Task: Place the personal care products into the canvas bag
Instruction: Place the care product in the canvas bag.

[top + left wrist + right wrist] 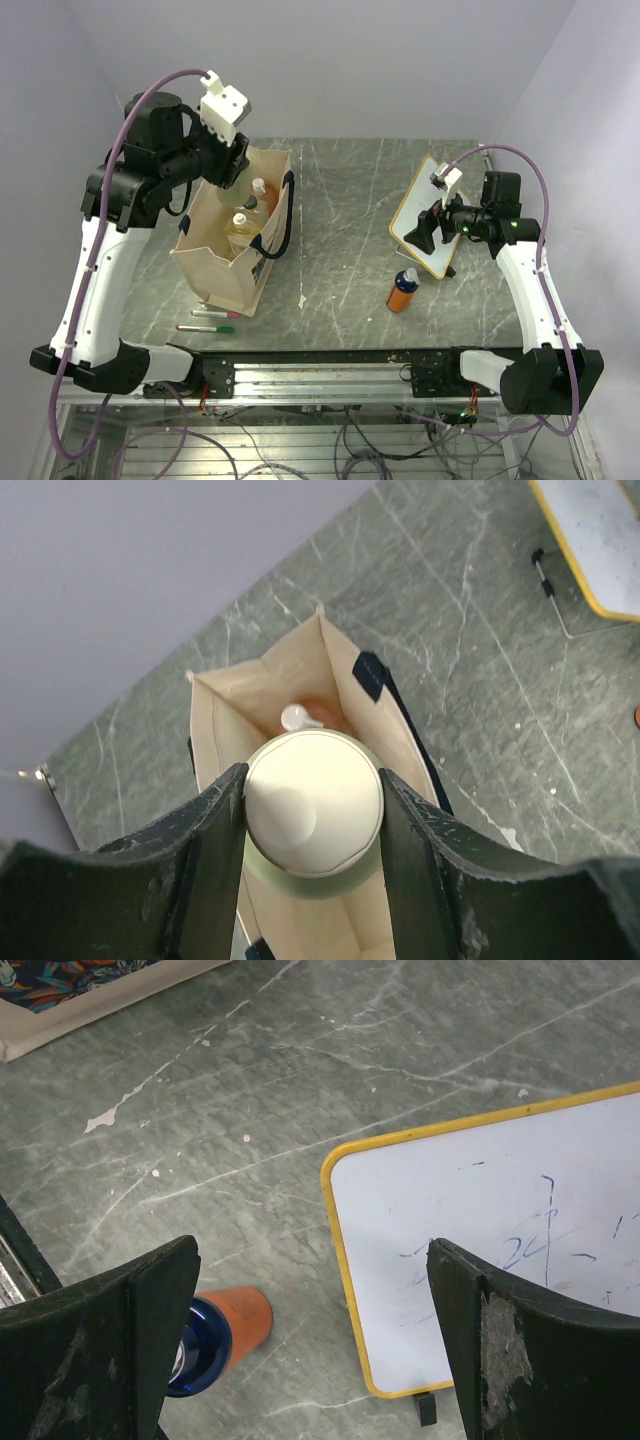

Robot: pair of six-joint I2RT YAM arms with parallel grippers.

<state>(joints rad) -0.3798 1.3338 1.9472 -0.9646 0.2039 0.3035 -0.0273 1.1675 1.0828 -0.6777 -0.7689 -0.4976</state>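
Left gripper (313, 825) clamps the pale green bottle (312, 800), long axis vertical, directly over the open canvas bag (225, 695) near the bench's left edge; right gripper (312, 1310), jaws wide, hangs nearer the orange bottle (403, 291)

The bench (350, 200) is lit brightly and evenly from above; only faint, soft shadows are cast. Glare is seen below its near edge.

The grey-green marbled table (340, 200) carries the canvas bag (225, 270) directly beneath the left gripper (313, 820). A yellow-framed whiteboard (430, 215) lies under the right gripper (310, 1250), with an orange bottle (403, 290) near that gripper's bag-facing side. A red marker (215, 313) and green marker (205, 328) lie base-ward of the left gripper.
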